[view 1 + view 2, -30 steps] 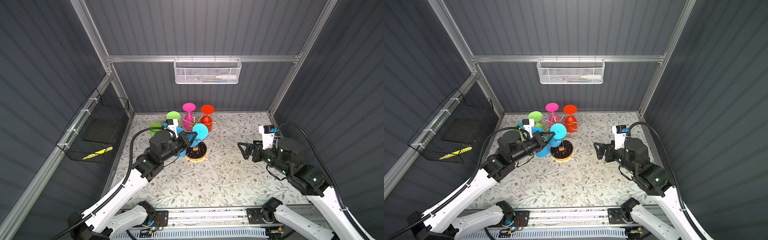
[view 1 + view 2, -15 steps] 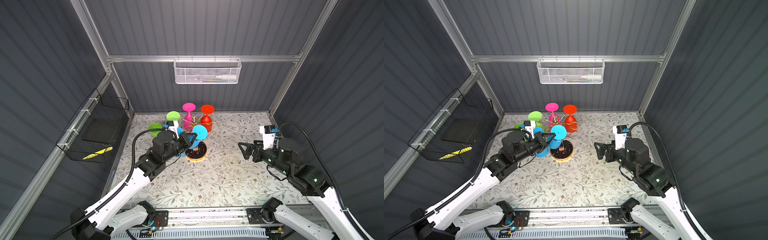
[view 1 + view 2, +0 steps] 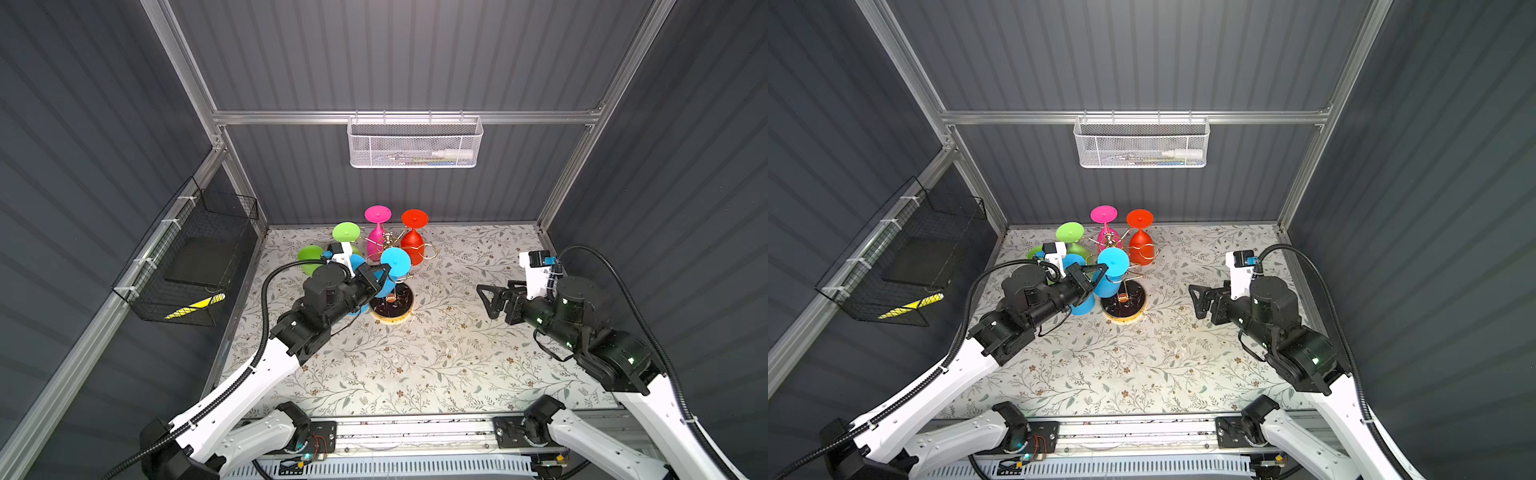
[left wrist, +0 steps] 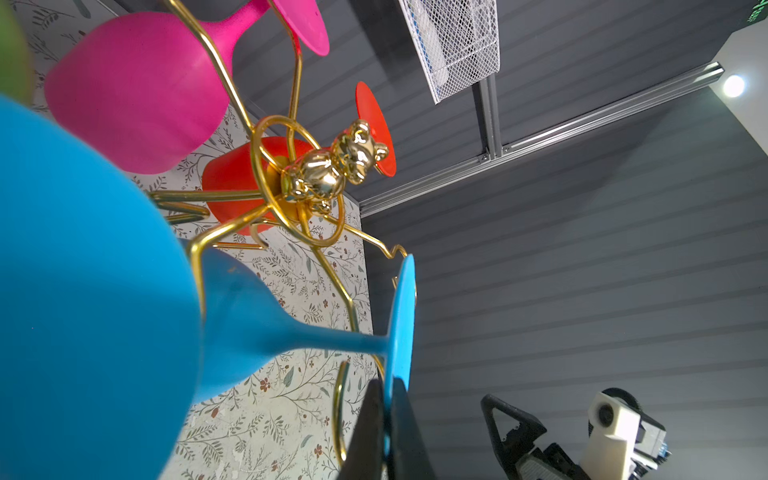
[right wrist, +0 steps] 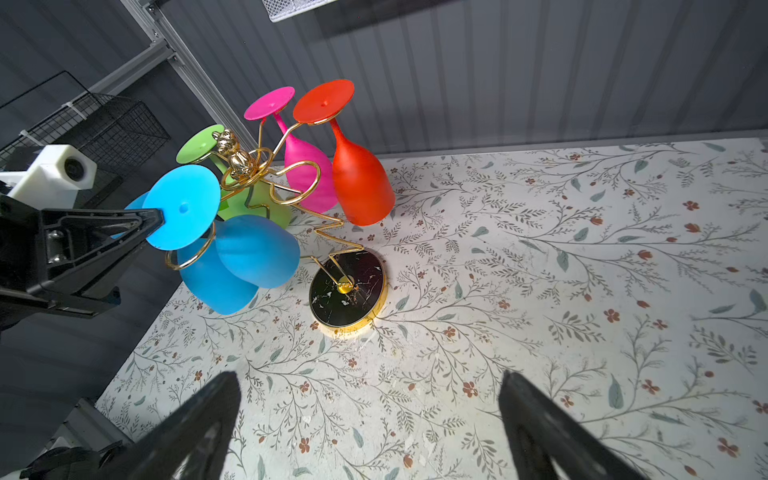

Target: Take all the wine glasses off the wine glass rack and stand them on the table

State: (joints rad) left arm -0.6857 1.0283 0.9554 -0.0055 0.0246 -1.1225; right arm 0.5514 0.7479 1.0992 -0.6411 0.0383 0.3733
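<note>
on the table (image 3: 436, 365), toward the rear left: rack (image 5: 332, 299), base flat, hung with pink, red, green and blue glasses, all bowl down.

right gripper (image 5: 369, 376): spread wide, empty, well apart from the rack. best left there, or brought in to pin the base against tipping.

left gripper (image 5: 156, 218): clenched on the blue glass (image 5: 183, 208), the nearer of the two blue ones, by the edge of its foot. seen edge-on in the left wrist view, thin disc pinched between both fingers (image 4: 365, 432).

glass not yet off the rack: foot just above a ring (image 5: 191, 257), bowl touching or just beside the second blue bowl (image 5: 216, 286). cannot tell whether the stem sits inside the ring or at its mouth.

to do this step well:
- hold the pinch tight. only a thin rim in the grip, with the whole bowl's weight below.
- lift slightly first, to ease the foot off the wire.
- then draw outward along the arm, away from the post.
- go slow and straight. avoid any sideways pull, likely to drag the light rack or knock the neighbouring bowl.
- watch the base for lift.
- stay bowl-down until clear of the wire.
</note>
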